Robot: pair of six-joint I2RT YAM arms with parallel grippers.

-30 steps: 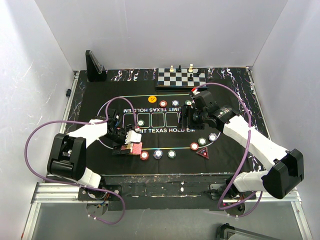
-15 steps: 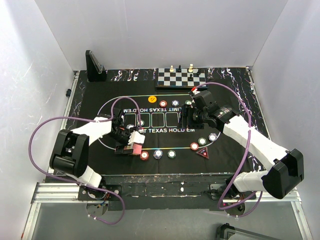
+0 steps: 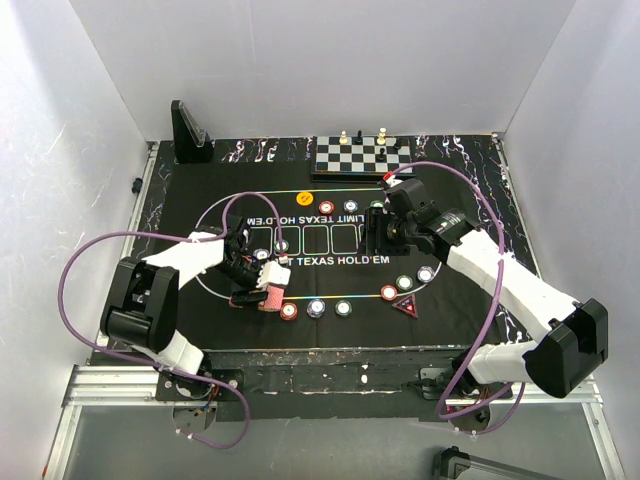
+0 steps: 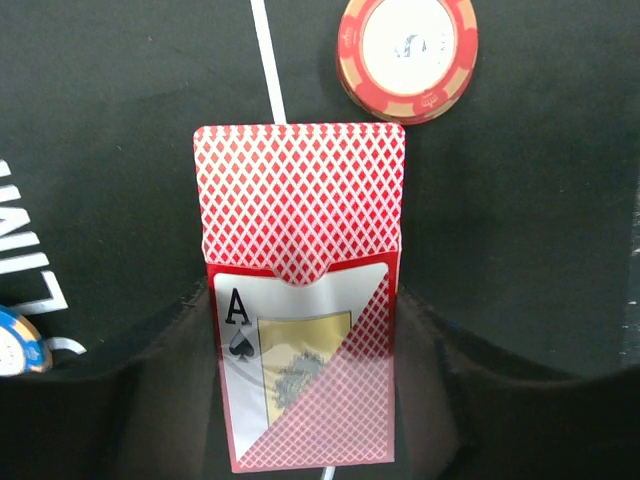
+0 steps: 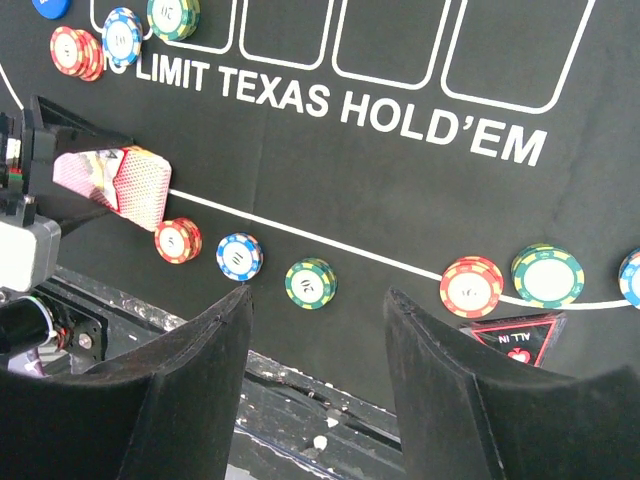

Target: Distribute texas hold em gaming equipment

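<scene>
Pinching the card deck (image 4: pixel 300 200), seemingly by its sides, is the left gripper (image 4: pixel 305 310); right gripper (image 5: pixel 318 300) hangs spread.

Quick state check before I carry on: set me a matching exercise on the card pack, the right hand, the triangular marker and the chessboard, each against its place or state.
Things:
1. card pack
2. right hand
3. triangular marker
4. chessboard

Places or states:
A. open, nothing between its fingers
B. at the far edge of the table, beyond the mat
C. gripped in the left hand
D. lying on the mat beside a red chip

Pairs: 1-C, 2-A, 3-D, 4-B
</scene>
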